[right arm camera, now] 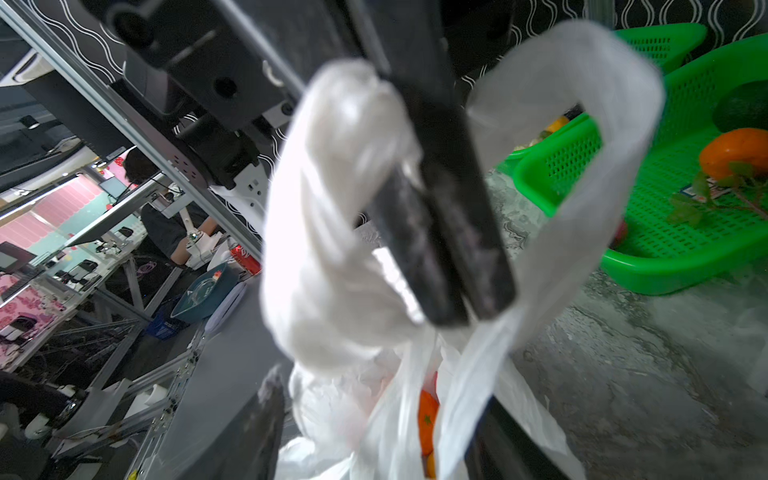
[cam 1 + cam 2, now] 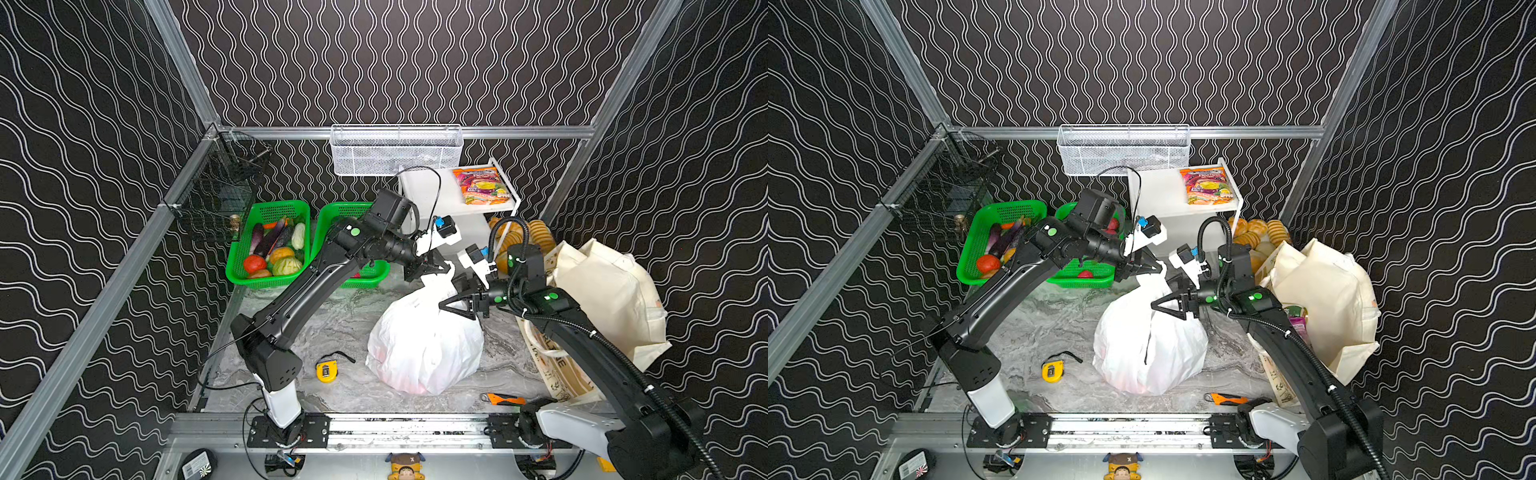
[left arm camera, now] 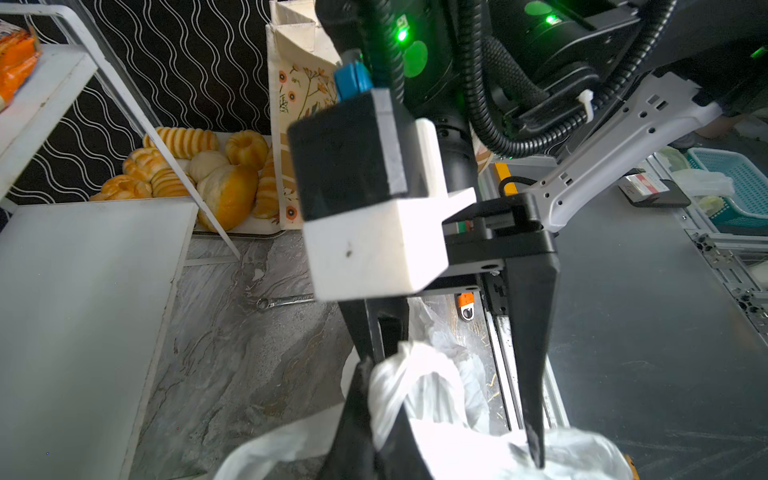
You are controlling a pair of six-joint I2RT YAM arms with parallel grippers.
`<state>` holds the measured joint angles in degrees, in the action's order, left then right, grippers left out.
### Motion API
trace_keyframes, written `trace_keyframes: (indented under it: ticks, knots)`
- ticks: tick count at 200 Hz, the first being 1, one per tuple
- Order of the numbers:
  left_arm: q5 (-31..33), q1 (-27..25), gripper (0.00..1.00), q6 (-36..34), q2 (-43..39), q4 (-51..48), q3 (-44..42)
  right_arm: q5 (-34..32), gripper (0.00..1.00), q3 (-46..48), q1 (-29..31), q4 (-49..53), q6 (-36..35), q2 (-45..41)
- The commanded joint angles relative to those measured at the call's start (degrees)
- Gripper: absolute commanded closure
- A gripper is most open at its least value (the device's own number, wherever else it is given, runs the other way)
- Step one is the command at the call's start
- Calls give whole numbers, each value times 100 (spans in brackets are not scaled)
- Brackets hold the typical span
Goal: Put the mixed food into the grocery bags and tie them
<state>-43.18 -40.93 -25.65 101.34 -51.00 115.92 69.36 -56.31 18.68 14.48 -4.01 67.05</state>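
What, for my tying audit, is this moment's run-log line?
stage: tying white plastic bag | left gripper: shut on its handle | right gripper: open at bag top | cream tote: standing at right

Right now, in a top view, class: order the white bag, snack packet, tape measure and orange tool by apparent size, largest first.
1. White bag
2. Snack packet
3. Tape measure and orange tool: too alike to rank.
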Motion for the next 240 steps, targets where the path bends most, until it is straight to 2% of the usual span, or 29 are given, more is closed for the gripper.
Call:
trace_keyframes:
  ticks: [1,51,110,132,151,169,174,181,195,228,240]
  knots:
    - [-230,6,100,-135,47,-51,67,383,32,-53,-4,-351,103,70]
    - [-473,-8,100,-179,132,-116,167,355,36,298,13,-1927,1329,90]
    - [-631,-31,100,-160,287,-214,316,350,47,231,122,-1907,1344,230]
    - [-618,-45,100,-114,277,-190,296,252,65,209,145,-1807,1283,243]
    - [-498,-40,100,11,203,-60,220,105,87,267,153,-1942,1452,215]
    - [-112,-39,85,278,38,211,29,-87,96,346,146,-2059,1655,163]
    - [-21,-38,76,318,-37,263,-26,-155,97,372,148,-2073,1698,141]
    - [157,-44,58,412,-146,386,-146,-268,98,416,146,-2103,1767,112]
    - [616,-44,44,795,-446,688,-428,-420,100,506,147,-2172,1871,53]
    - [1694,-22,25,1621,-1127,1288,-1156,-569,100,646,145,-2301,1992,-46]
    - [1916,37,23,2012,-1315,1407,-1431,-695,100,631,150,-2274,2034,-60]
